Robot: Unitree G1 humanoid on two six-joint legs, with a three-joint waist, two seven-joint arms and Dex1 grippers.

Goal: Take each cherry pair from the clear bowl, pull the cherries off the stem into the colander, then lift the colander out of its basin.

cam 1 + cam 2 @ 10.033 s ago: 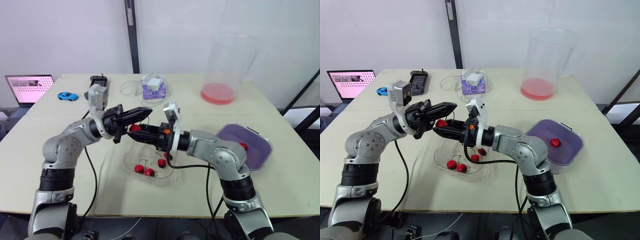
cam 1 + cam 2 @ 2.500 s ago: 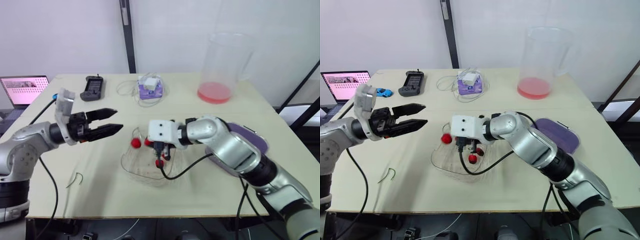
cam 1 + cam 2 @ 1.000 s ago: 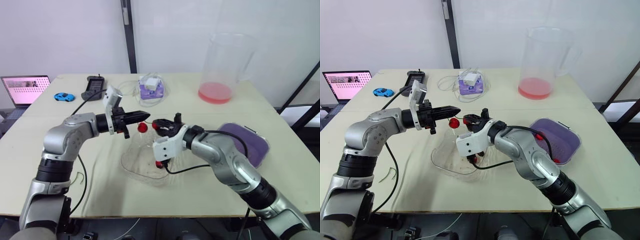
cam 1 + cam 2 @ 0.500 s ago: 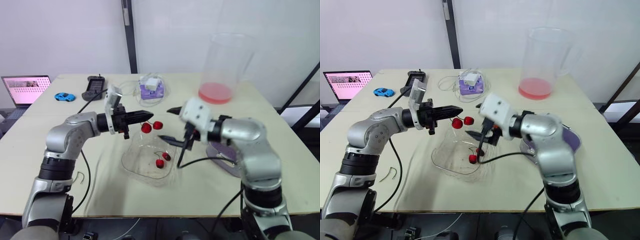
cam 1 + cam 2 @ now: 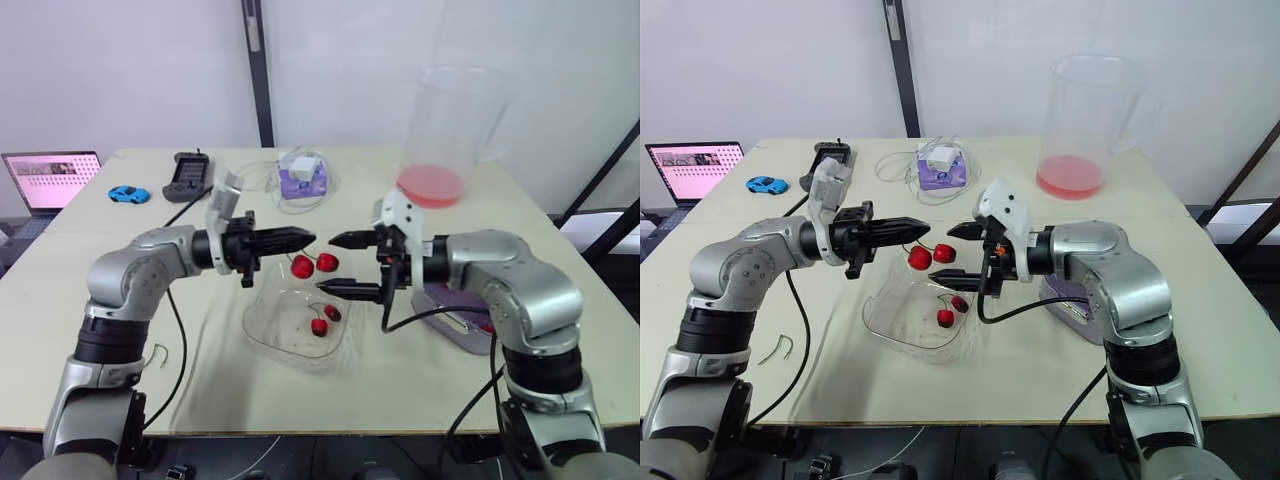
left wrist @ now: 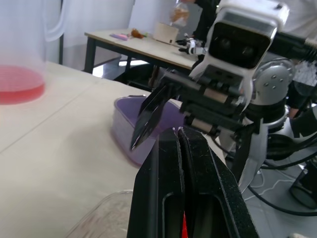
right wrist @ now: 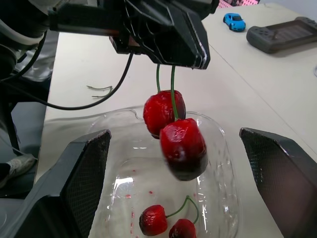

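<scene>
Glossy round cherry pair point(image 5: 313, 264) dangles from the pinching left claw point(image 5: 305, 238); right claw point(image 5: 330, 263) spread.

The beige table point(image 5: 400, 385) carries a clear bowl point(image 5: 268, 332), purple basin point(image 5: 462, 325), pitcher point(image 5: 447, 140), toy car point(image 5: 130, 193) and controller point(image 5: 186, 176).
</scene>
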